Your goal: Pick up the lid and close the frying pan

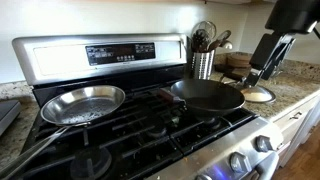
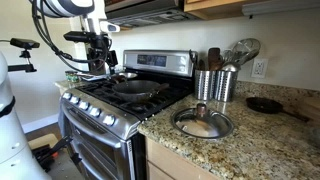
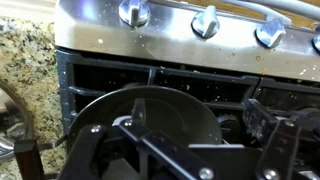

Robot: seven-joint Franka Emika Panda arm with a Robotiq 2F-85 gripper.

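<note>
The black frying pan (image 1: 207, 94) sits on the stove's right front burner and shows in both exterior views (image 2: 135, 88). It fills the lower middle of the wrist view (image 3: 150, 115). The metal lid (image 1: 258, 95) lies flat on the granite counter to the pan's right, knob up (image 2: 202, 122). My gripper (image 1: 264, 68) (image 2: 97, 60) hangs in the air over the stove, well above pan and lid. Its fingers are spread wide and hold nothing (image 3: 200, 128).
A shiny silver pan (image 1: 85, 103) sits on the left burner. Metal utensil holders (image 2: 212, 83) stand on the counter behind the lid. A small dark pan (image 2: 265, 104) lies farther along the counter. Stove knobs (image 3: 205, 20) line the front edge.
</note>
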